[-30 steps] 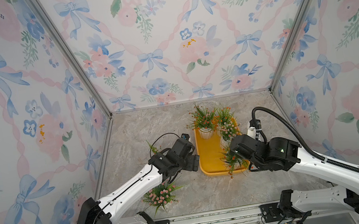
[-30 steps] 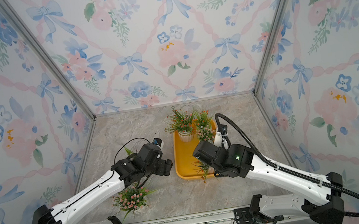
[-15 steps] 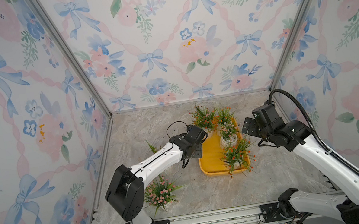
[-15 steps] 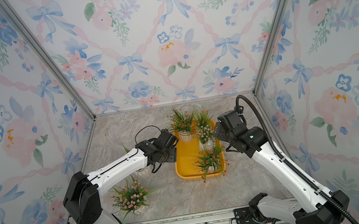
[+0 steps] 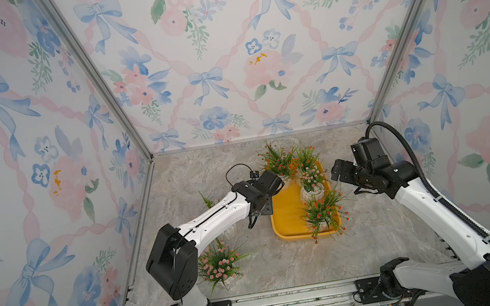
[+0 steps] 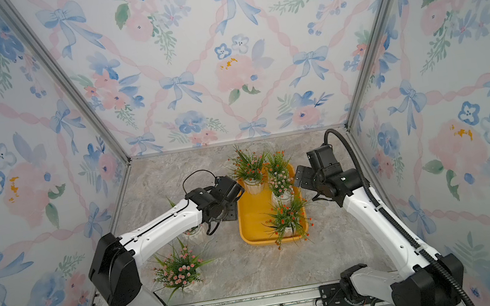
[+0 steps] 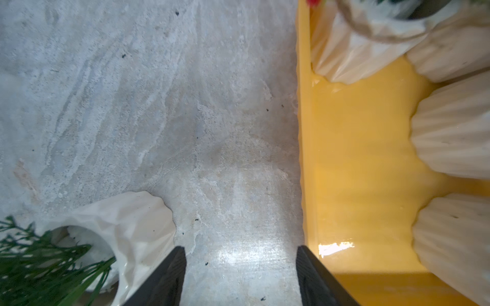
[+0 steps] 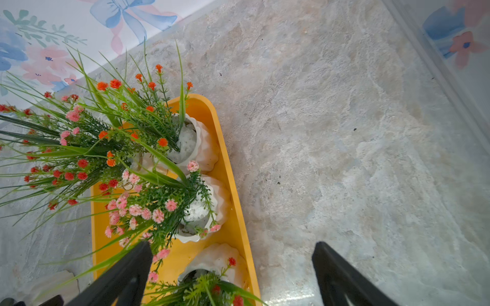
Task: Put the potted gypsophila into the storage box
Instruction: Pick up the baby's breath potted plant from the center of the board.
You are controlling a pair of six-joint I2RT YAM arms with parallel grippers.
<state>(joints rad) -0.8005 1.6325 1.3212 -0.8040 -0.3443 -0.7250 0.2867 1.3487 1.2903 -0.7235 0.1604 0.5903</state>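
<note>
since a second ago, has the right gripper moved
Yes. The right gripper, open and empty, has moved off the near end of the storage box toward the back wall, now by the box's right rim.

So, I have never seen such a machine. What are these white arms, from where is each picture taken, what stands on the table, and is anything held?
These are two robot arms, the left arm and the right arm. Each ends in a two-fingered gripper. Two pictures look down from above, and two come from cameras on the wrists. On the marble table stands a yellow storage box with four flower pots inside. A pink-flowered pot stands outside the box, and a white pot sits partly hidden under the left arm. The left gripper and the right gripper are both open and hold nothing.
</note>
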